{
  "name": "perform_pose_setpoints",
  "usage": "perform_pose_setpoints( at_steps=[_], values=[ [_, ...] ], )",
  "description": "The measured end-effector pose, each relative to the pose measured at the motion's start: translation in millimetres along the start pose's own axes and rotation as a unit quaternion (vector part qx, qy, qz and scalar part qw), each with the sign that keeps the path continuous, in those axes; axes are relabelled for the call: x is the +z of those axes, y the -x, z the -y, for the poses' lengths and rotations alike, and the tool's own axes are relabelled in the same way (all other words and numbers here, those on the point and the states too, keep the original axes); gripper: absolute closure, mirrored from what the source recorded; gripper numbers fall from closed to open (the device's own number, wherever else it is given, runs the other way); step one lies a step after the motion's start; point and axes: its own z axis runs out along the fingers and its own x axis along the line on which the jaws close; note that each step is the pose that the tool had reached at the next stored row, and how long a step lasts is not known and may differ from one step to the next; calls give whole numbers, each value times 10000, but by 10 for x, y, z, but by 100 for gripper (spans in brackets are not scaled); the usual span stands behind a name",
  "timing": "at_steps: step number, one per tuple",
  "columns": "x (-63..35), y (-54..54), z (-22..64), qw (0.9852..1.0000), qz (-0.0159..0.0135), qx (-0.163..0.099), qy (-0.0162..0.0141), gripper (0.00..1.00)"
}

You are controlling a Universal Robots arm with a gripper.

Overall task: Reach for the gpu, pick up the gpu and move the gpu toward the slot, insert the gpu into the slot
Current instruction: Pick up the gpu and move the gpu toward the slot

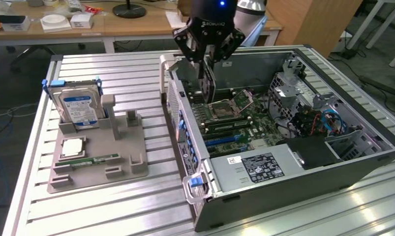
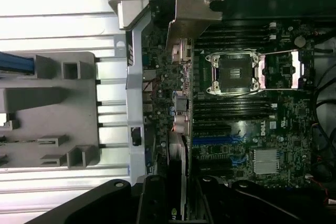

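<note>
My fingers (image 1: pixel 202 53) are clenched on the gpu (image 1: pixel 208 83), gripping its upper edge so the card hangs upright and edge-down inside the open computer case (image 1: pixel 354 162). The case lies on its side on the slatted metal counter (image 1: pixel 105 69).

In the exterior view the gpu hangs close to the case's rear wall, with its lower edge over the motherboard (image 1: pixel 250 120) near the cpu socket (image 1: pixel 220 109). It looks lifted off the board rather than seated, though I cannot tell whether its lower edge touches anything.

In the wrist view I look down the thin edge of the gpu (image 2: pixel 182 129), with my fingers (image 2: pixel 153 203) dark on either side of it. Its grey metal bracket (image 2: pixel 195 11) sits at the far end, clear of the case's rear frame. The cpu socket (image 2: pixel 233 72) and the blue slots (image 2: pixel 218 141) lie just beside the card's line on the motherboard (image 2: pixel 283 114).

Well apart from the case, toward the exterior view's left, a grey tray (image 1: pixel 118 162) rests on the counter. It holds a hard drive (image 1: pixel 79 109) standing upright, a processor chip (image 1: pixel 73 147) lying flat and a memory stick (image 1: pixel 95 160) beside the chip.
</note>
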Motion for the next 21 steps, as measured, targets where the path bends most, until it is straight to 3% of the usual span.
perform_pose_setpoints(
  at_steps=[12, 21],
  values=[
    [51, 469, -41, 10000, 0, -4, 0, 74],
    [75, 650, -52, 9997, 0, -258, 3, 74]
  ],
)
